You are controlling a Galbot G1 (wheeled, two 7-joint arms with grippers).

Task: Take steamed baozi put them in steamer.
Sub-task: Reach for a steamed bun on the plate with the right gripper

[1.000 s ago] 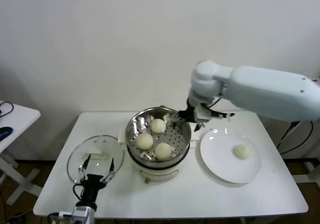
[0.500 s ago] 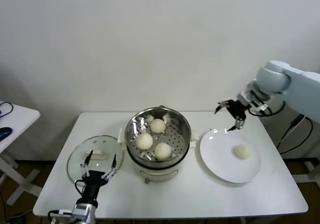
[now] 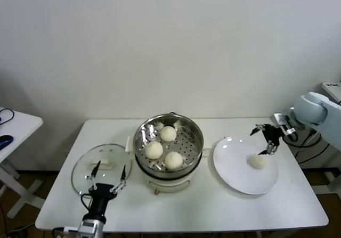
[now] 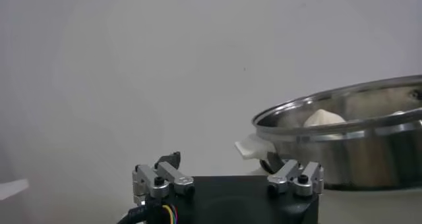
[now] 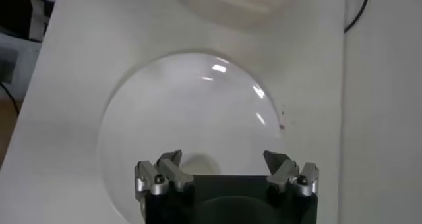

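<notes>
The steamer [image 3: 168,145] stands at the centre of the white desk [image 3: 186,200]. Its perforated tray holds three steamed baozi: one at 12 o'clock [image 3: 168,133], one at 9 o'clock [image 3: 154,150] and one at 5 o'clock [image 3: 173,159] within the pot. The fourth baozi [image 3: 259,161] lies on the white plate [image 3: 237,177], which sits at 3 o'clock of the steamer, just beside its base. On the plate this bun rests toward 2 o'clock.

The right gripper [image 3: 268,140] hangs above the plate's rim at 1 o'clock, just above the fourth baozi and apart from it. Its fingers [image 5: 161,172] stand wide and hold nothing; in the right wrist view the plate [image 5: 165,113] fills the field below them, with the bun partly hidden between them behind the gripper body.

The left gripper [image 3: 105,177] is parked high at 7 o'clock of the steamer, over the near edge of the glass lid [image 3: 101,165], which lies flat on the desk at 9 o'clock of the steamer. Its fingers [image 4: 158,178] also stand wide and empty. The left wrist view shows the steamer rim [image 4: 343,116] from the side with one baozi [image 4: 324,118] visible above it
</notes>
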